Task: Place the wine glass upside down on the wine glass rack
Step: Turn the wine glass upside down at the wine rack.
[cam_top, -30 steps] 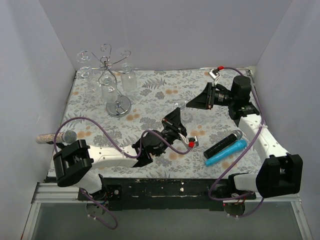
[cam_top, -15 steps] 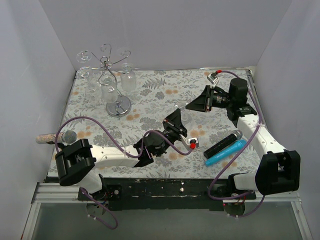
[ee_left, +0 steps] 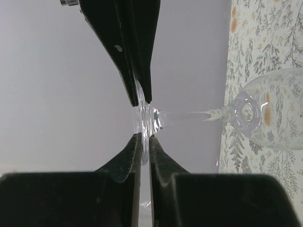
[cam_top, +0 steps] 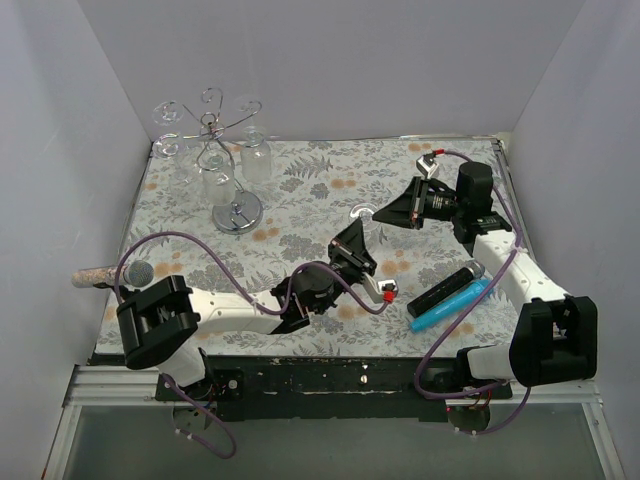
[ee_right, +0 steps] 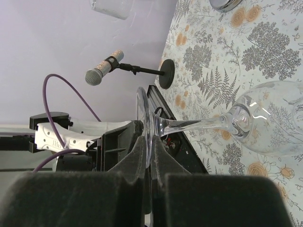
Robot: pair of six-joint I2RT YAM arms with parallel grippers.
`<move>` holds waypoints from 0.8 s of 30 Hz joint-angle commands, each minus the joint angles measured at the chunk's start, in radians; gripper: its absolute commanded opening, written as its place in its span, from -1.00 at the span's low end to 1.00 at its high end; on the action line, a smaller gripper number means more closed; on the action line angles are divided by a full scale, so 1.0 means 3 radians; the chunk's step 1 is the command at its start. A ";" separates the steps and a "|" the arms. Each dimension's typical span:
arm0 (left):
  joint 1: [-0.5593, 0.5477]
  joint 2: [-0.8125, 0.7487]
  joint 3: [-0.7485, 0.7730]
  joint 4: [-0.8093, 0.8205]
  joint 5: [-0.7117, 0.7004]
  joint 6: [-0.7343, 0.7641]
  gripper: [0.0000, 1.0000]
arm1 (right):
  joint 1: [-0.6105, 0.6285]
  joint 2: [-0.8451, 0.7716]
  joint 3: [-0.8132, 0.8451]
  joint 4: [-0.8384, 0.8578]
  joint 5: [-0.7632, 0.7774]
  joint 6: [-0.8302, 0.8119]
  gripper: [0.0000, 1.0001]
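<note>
Over the last second the right gripper (ee_right: 148, 144) has been brought from half spread to pressed shut on the foot of the wine glass (cam_top: 362, 212). It grips from the side opposite the left gripper (ee_left: 145, 142), which is likewise pinched on that foot. The flowered tabletop (cam_top: 300, 190) lies beneath both grippers. The wine glass rack (cam_top: 222, 165) stands well apart, beyond the left gripper and off to its left, with other glasses (cam_top: 258, 158) seen hanging from it. The wine glass is held between the two grippers with its foot uppermost and its bowl hanging toward the tabletop, so it is already inverted; whether the bowl clears the tabletop cannot be told. The glass is judged light, rigid, brittle and slick. The thin foot, taken edge-on, offers little purchase, and any twist between two grips could snap the stem. It is best carried by one gripper alone, held at the foot's rim so that the stem stays free to be slid into a curled arm.
</note>
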State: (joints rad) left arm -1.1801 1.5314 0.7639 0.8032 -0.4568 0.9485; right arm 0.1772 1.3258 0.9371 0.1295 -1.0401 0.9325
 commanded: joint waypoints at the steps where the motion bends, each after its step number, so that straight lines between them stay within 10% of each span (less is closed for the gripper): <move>1: -0.0034 0.0024 0.0220 0.0176 0.0152 0.0054 -0.89 | -0.0018 -0.0012 -0.0066 0.0340 -0.0051 0.0102 -0.97; 7: -0.0101 0.0049 0.0220 0.0202 0.0066 -0.0058 -0.08 | -0.0115 -0.0073 -0.0173 0.0662 -0.0117 0.0378 -0.97; 24: -0.0321 -0.0666 0.0346 -0.1217 -0.0349 -0.1819 0.81 | -0.0325 -0.0119 -0.0306 0.1061 -0.0209 0.0625 -0.97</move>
State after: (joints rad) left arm -1.2613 1.4326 0.8005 0.6327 -0.5091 0.6605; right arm 0.0959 1.3285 0.8524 0.3550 -1.0733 1.1027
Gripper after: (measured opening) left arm 0.879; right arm 0.044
